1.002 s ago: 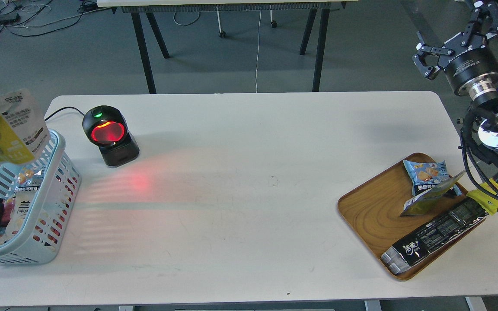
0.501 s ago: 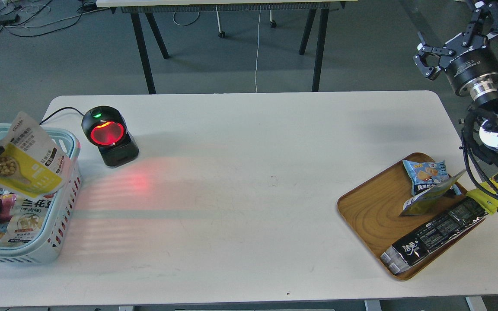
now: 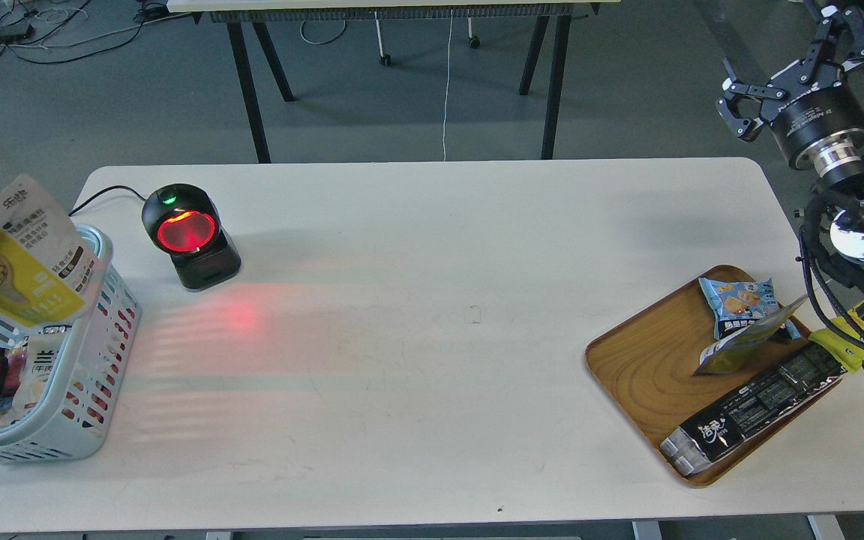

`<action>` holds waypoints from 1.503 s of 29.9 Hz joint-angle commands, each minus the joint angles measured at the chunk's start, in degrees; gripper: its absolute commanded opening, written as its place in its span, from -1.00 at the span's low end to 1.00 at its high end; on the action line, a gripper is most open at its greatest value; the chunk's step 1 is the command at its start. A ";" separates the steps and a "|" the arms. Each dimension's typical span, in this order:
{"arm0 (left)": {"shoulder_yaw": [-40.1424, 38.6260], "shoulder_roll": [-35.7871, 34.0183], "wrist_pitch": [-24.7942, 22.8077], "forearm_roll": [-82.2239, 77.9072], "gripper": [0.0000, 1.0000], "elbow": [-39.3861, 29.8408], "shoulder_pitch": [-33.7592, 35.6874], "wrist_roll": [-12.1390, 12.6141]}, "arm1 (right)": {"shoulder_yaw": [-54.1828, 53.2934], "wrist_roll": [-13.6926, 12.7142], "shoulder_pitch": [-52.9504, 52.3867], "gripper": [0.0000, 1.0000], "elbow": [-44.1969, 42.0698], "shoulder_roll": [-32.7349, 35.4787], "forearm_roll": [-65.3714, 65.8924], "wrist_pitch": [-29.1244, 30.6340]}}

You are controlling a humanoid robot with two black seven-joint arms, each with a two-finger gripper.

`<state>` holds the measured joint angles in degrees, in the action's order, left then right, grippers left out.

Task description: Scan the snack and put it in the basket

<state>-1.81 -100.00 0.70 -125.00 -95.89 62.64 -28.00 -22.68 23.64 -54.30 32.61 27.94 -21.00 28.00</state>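
White table point(image 3: 432, 360), grey floor behind. Far left: snack point(image 3: 16, 251) sat tilted over the basket point(image 3: 94, 330) rim; left gripper barely in frame at its edge, grip state unreadable. Pouch looked light, floppy and slick, so pinch a sealed edge. Scanner point(image 3: 190, 236) lit red. Right gripper point(image 3: 758, 101) hung spread, empty.

At the frame's left edge, the yellow-fronted snack pouch point(image 3: 16, 251) sits over the light blue slotted plastic basket point(image 3: 102, 330).
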 commanded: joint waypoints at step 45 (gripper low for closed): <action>8.84 0.00 2.11 0.45 -0.20 4.75 9.85 0.00 | 0.00 0.00 -0.28 0.98 0.08 0.53 0.17 0.00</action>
<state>7.06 -100.00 2.90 -124.98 -91.14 69.44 -28.00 -22.67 23.64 -54.59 32.70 28.45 -20.83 28.00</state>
